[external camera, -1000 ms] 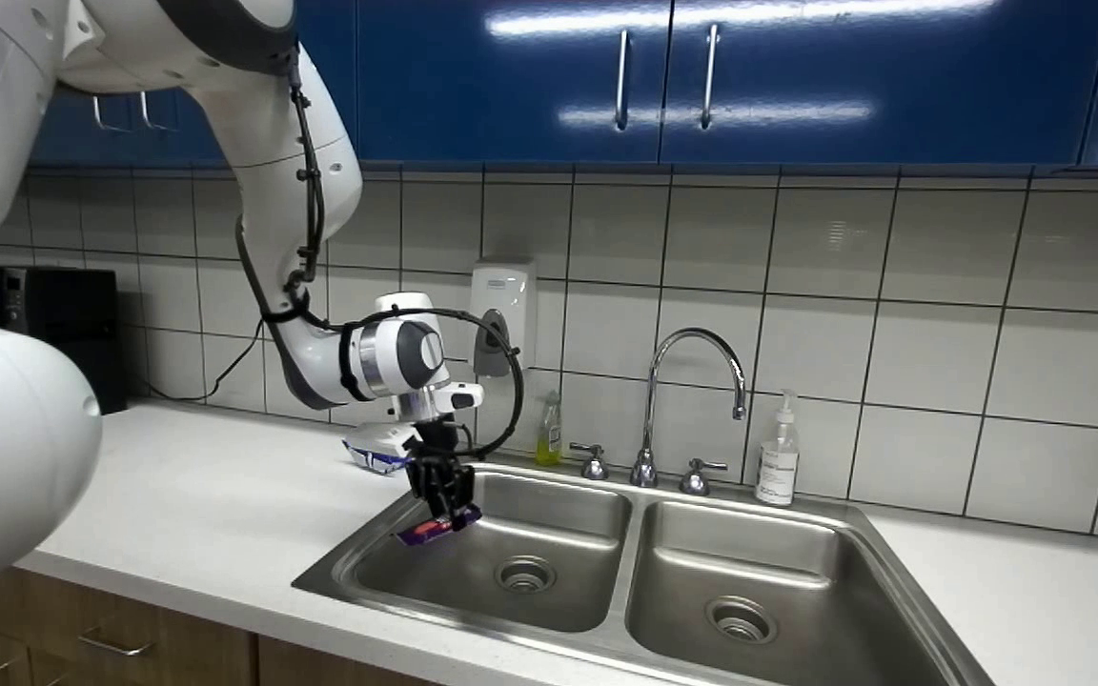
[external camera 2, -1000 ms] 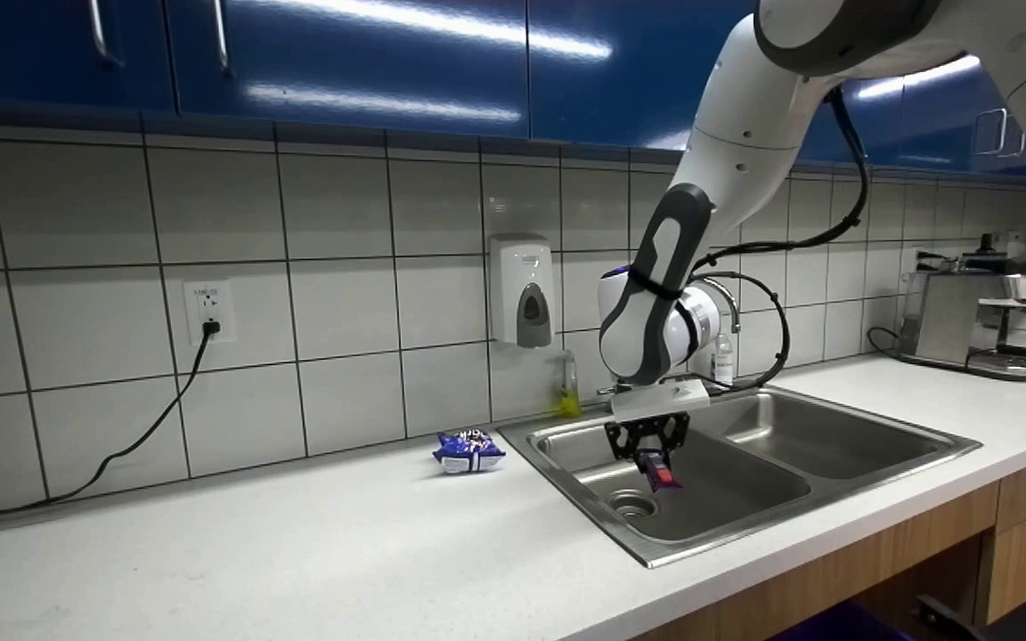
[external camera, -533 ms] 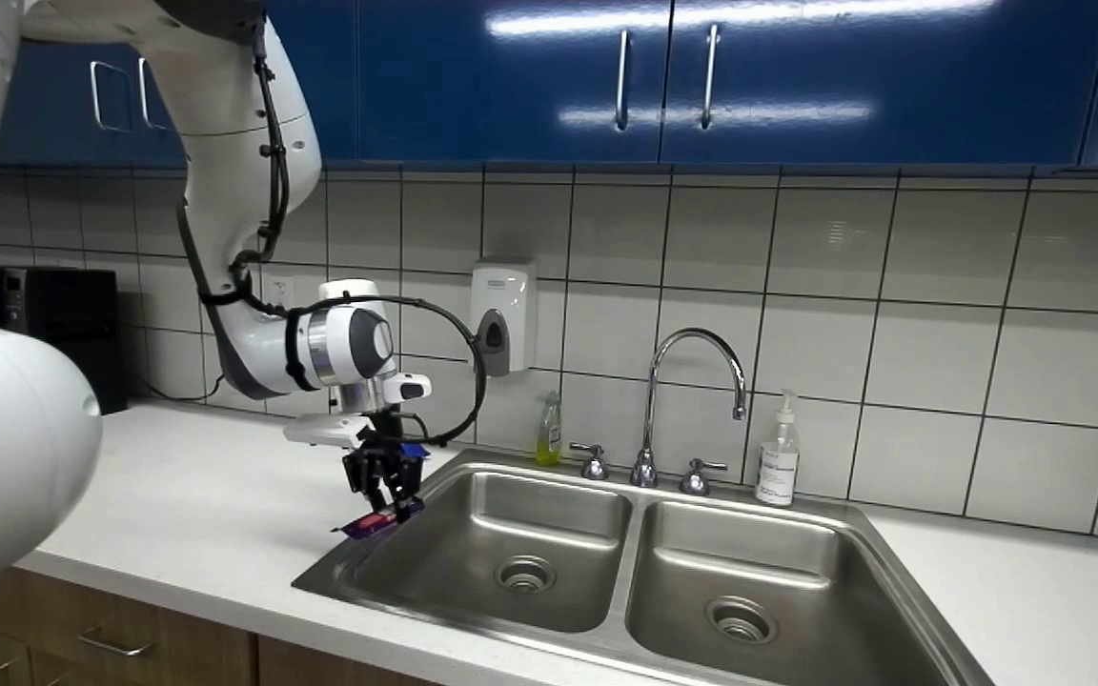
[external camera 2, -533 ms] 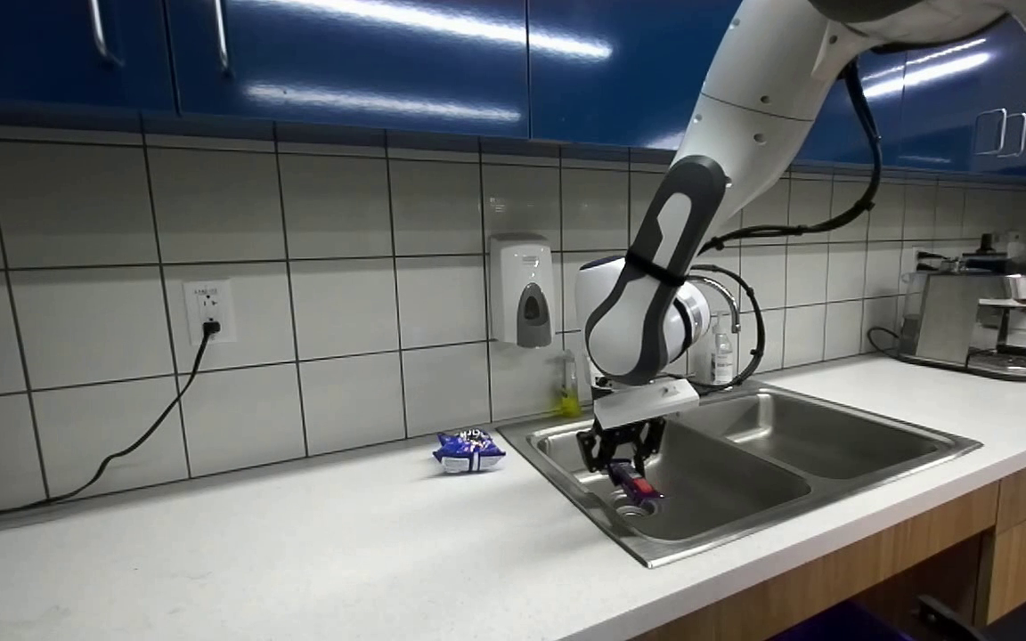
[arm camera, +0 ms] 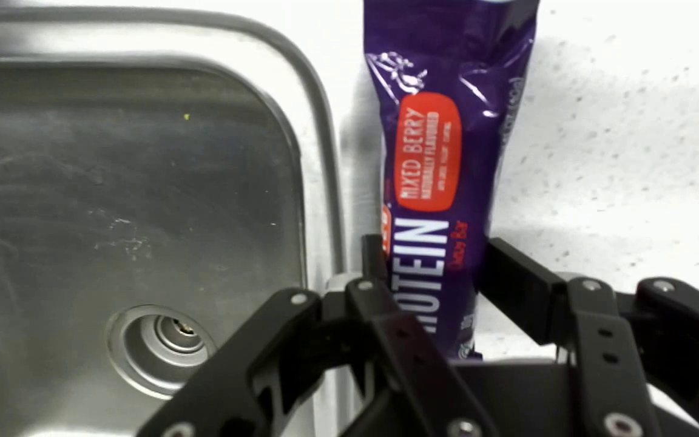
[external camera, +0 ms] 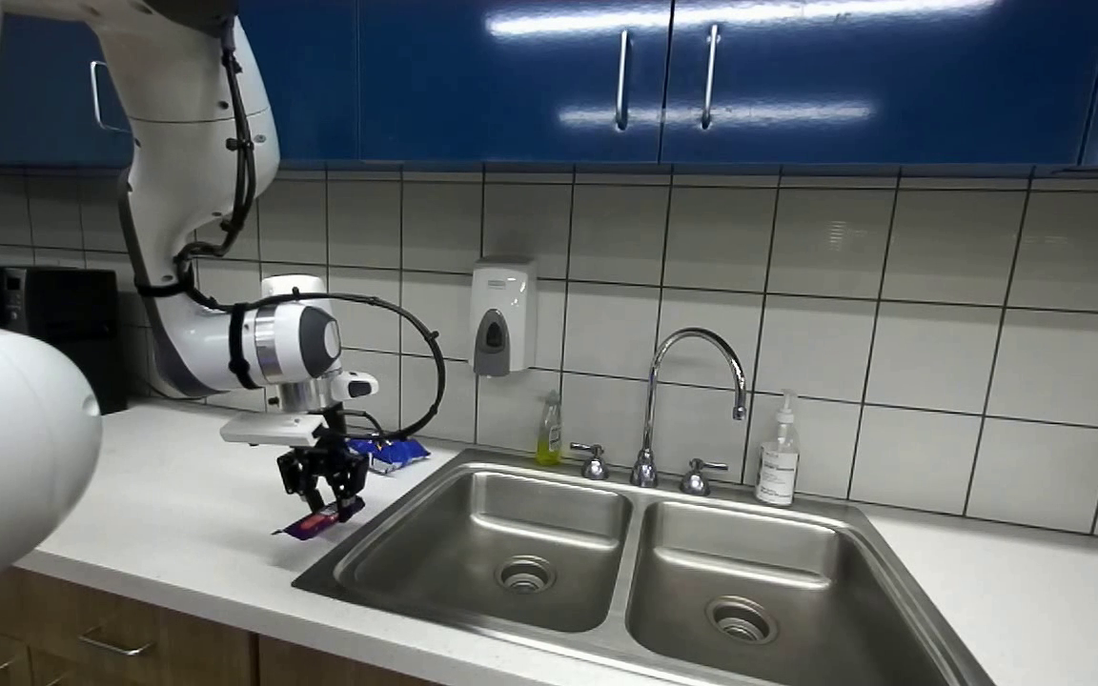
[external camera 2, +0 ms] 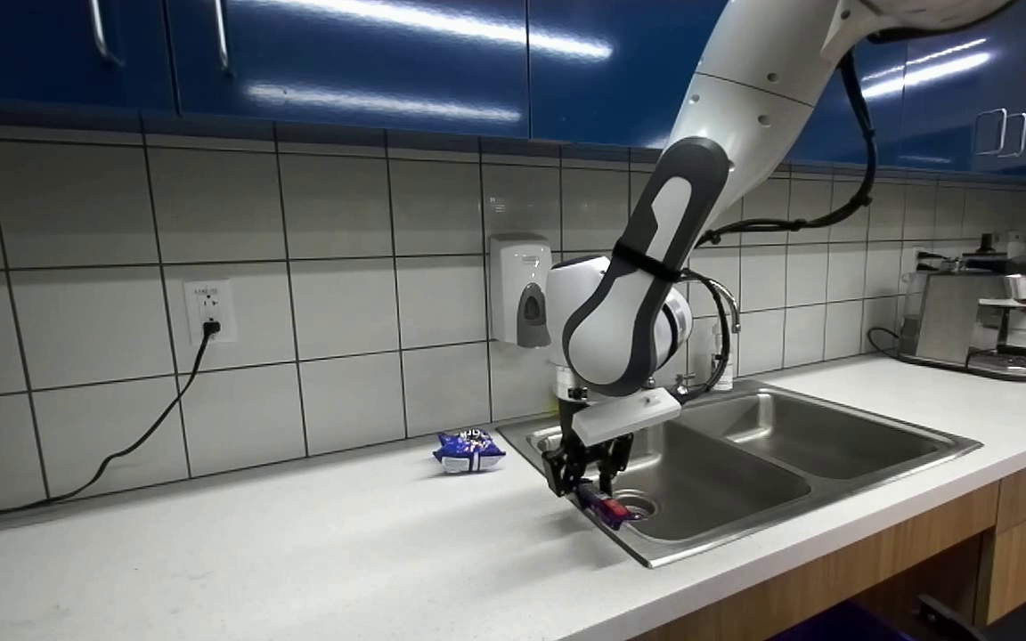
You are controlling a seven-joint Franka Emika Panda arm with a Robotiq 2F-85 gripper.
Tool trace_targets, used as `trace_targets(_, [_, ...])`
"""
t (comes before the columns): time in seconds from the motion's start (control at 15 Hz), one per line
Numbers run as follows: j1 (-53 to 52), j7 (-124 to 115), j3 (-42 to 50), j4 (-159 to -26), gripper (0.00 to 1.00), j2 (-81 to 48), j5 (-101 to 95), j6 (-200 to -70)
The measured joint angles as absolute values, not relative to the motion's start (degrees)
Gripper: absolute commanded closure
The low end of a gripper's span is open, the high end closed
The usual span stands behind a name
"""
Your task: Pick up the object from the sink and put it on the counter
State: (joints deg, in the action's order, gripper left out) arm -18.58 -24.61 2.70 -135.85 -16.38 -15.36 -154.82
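A purple protein bar [arm camera: 446,152] with a red label is between the fingers of my gripper [arm camera: 431,261] in the wrist view. Both fingers press on its sides, and its lower end is partly hidden behind a finger. The bar also shows in both exterior views [external camera: 314,523] [external camera 2: 609,507], with my gripper [external camera: 332,508] [external camera 2: 593,487] above it. The bar is held over the white counter [external camera: 177,505] beside the sink's rim [arm camera: 319,152]. Its exact height above the surface is hard to tell.
A blue snack bag [external camera 2: 468,450] lies on the counter near the wall, behind the gripper. The double sink [external camera: 627,572] has a faucet [external camera: 649,410]. A green-yellow soap bottle [external camera: 549,431] and a white pump bottle [external camera: 778,457] stand at its back edge. A soap dispenser [external camera: 503,316] hangs above.
My gripper has carried the bar out from over the sink basin, sideways, to over the counter beside the sink. The bar stays held throughout. The blue bag has not moved.
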Motion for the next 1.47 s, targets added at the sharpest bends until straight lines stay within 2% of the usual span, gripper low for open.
trace_targets(0.93, [-18.58, -16.76, -5.20, -132.50, 0.80, -22.60, -11.10, -157.44])
trace_targets(1.0, [-18.58, -16.36, -5.34, -131.73, 0.30, -23.48, -10.77, -157.44])
trace_targets(1.07, [-18.58, -16.18, -5.37, -130.94, 0.29, -24.21, -10.58, -157.44])
trace_targets(1.33, [-18.53, -15.43, -5.25, -128.85, 0.01, -25.87, -9.98, -157.42])
trace_targets(1.47, [-18.43, -15.39, -5.11, -128.32, 0.00, -26.47, -9.69, -157.42])
